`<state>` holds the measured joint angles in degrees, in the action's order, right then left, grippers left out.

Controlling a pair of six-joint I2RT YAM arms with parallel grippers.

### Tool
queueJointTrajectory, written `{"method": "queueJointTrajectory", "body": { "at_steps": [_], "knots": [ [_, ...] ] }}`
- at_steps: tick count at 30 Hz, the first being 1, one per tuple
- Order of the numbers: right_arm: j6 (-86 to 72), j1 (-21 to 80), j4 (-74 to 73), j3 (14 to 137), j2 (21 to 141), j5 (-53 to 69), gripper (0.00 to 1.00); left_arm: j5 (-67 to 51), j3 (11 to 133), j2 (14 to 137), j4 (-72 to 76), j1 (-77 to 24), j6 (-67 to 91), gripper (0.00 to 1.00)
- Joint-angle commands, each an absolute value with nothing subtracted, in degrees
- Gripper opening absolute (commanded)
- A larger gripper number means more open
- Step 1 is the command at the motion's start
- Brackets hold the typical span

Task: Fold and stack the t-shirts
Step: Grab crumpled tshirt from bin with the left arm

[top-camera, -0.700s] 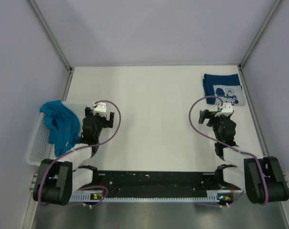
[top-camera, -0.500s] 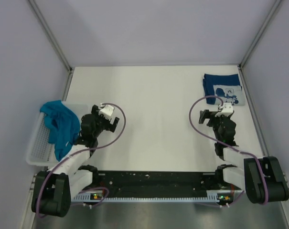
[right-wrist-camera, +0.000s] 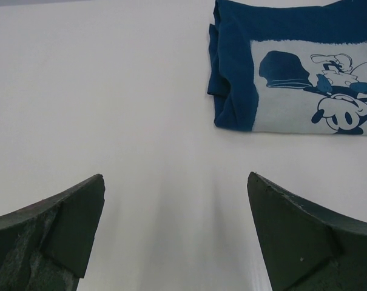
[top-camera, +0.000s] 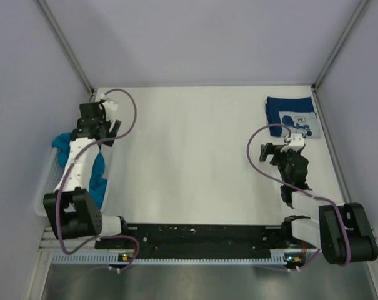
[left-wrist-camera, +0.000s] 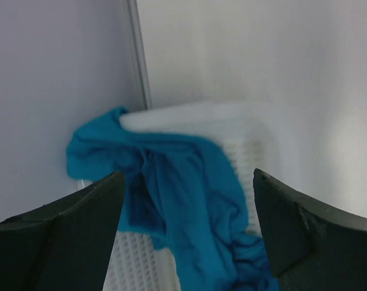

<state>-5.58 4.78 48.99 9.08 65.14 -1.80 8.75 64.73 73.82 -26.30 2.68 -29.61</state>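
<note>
The teal-blue t-shirt [top-camera: 99, 174] lies crumpled in the white mesh basket [top-camera: 45, 187] at the left edge, one end hanging over its far-left corner. My left gripper [top-camera: 89, 128] hovers open and empty over the far end of the basket. In the left wrist view the teal shirt [left-wrist-camera: 183, 194] lies below and between the spread fingers of the left gripper [left-wrist-camera: 188, 182]. The navy t-shirt [top-camera: 292, 114] with the pale print lies folded at the far right. My right gripper [top-camera: 287, 149] is open and empty just short of it. In the right wrist view the navy shirt [right-wrist-camera: 292, 85] lies ahead of the right gripper [right-wrist-camera: 176, 182].
The basket [left-wrist-camera: 256, 139] stands against the left wall and its floor rail [left-wrist-camera: 138, 54]. Walls with metal posts close in the table [top-camera: 195, 150] on the left, back and right. The arms' base bar runs along the near edge.
My left arm has swung from the table beside the basket out to the left and far, so its gripper now hangs over the basket. The right arm has not moved.
</note>
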Motion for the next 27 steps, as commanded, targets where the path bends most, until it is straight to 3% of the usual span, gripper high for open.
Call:
{"method": "queueJointTrajectory", "body": {
  "at_steps": [1, 7, 11, 14, 15, 16, 17, 18, 27],
  "knots": [
    [-5.0, 5.6, 49.5, 11.8, 65.8, -0.3, 0.99, 14.5, 65.5, 81.5, -38.0, 15.7, -32.1, 0.90],
    [-5.0, 5.6, 48.7, 12.4, 66.4, -0.2, 0.99, 10.8, 61.2, 90.1, -37.5, 21.4, -34.1, 0.95],
    [-4.9, 5.5, 48.9, 12.1, 66.2, -0.3, 0.99, 14.1, 62.0, 97.7, -34.7, 23.2, -34.2, 0.91],
    [-4.8, 5.6, 49.0, 12.0, 66.2, -0.2, 0.99, 14.2, 63.7, 100.8, -35.2, 23.6, -33.9, 0.76],
    [-4.9, 5.6, 49.0, 12.0, 66.0, -0.2, 0.99, 14.2, 64.0, 101.1, -35.4, 23.6, -34.0, 0.64],
    [-4.9, 5.6, 49.0, 12.0, 66.1, -0.3, 0.99, 14.1, 64.2, 101.0, -35.7, 23.7, -34.0, 0.45],
    [-4.9, 5.5, 49.0, 12.0, 65.9, -0.3, 0.99, 13.8, 64.7, 100.6, -36.1, 23.6, -34.0, 0.14],
    [-5.0, 5.6, 49.1, 12.0, 66.1, -0.3, 0.99, 13.8, 64.9, 100.0, -36.6, 23.7, -33.8, 0.00],
    [-5.1, 5.6, 49.0, 12.0, 66.1, -0.2, 0.99, 10.3, 74.3, 78.2, -43.3, 23.7, -33.8, 0.00]
  ]
}}
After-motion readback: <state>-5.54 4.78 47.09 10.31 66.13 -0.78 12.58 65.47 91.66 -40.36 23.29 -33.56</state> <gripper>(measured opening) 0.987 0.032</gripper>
